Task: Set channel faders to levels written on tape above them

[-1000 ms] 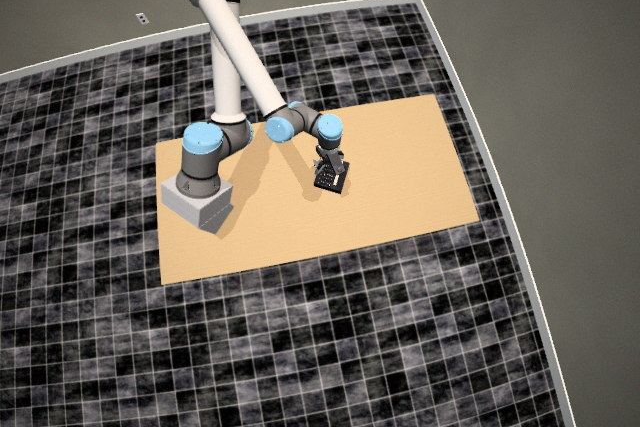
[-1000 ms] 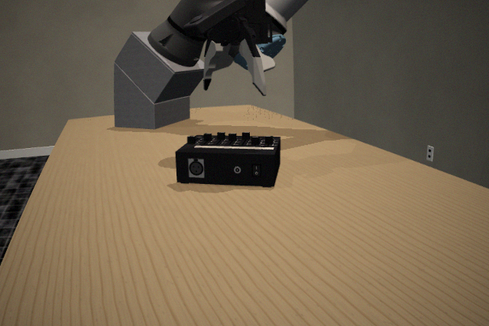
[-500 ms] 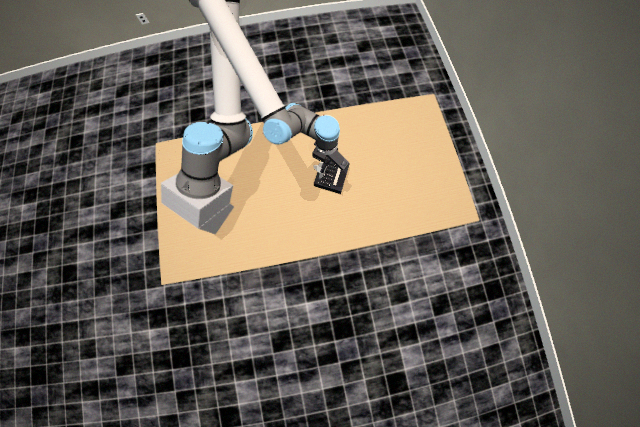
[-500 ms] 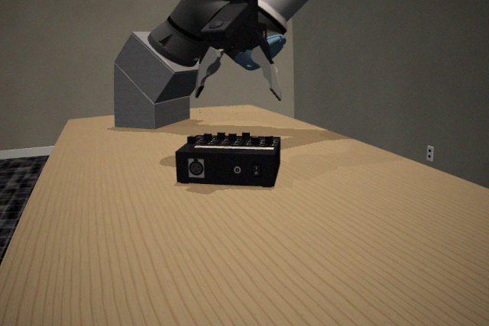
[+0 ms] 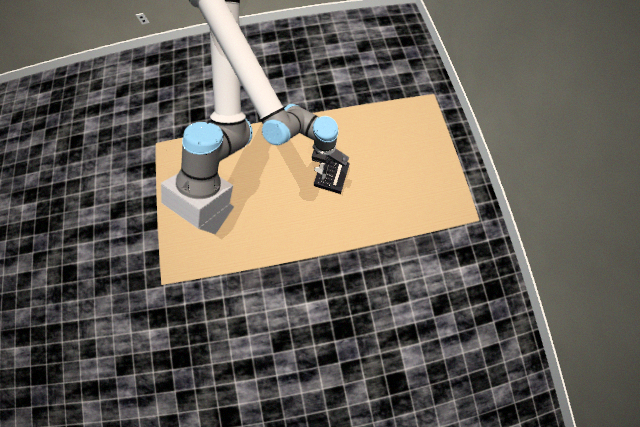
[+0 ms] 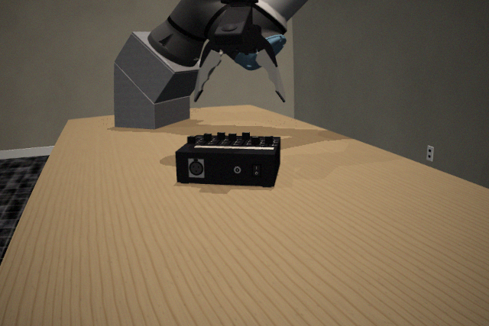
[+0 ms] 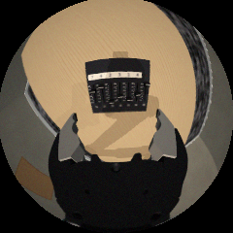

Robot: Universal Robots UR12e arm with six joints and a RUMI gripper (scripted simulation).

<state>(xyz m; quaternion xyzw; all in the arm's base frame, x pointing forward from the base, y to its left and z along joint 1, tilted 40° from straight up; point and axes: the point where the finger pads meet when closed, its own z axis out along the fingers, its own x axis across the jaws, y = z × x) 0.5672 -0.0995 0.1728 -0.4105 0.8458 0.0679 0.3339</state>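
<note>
The lighting desk (image 6: 228, 160) is a small black box on the wooden table; it also shows in the top view (image 5: 332, 176) and in the wrist view (image 7: 117, 85). A white tape strip (image 7: 116, 76) with small figures runs along its top, above a row of several faders (image 7: 117, 94) whose knobs sit at different heights. The figures are too small to read. My gripper (image 6: 239, 96) hangs open and empty above the desk, fingers spread wide, well clear of the fader knobs (image 6: 231, 137). In the wrist view the two fingertips frame the desk from below.
The arm's grey base block (image 6: 152, 85) stands on the table behind the desk, to the left. The desk's rear panel with a round socket (image 6: 195, 167) and a switch faces the exterior view. Checkered floor surrounds the table (image 5: 310, 189).
</note>
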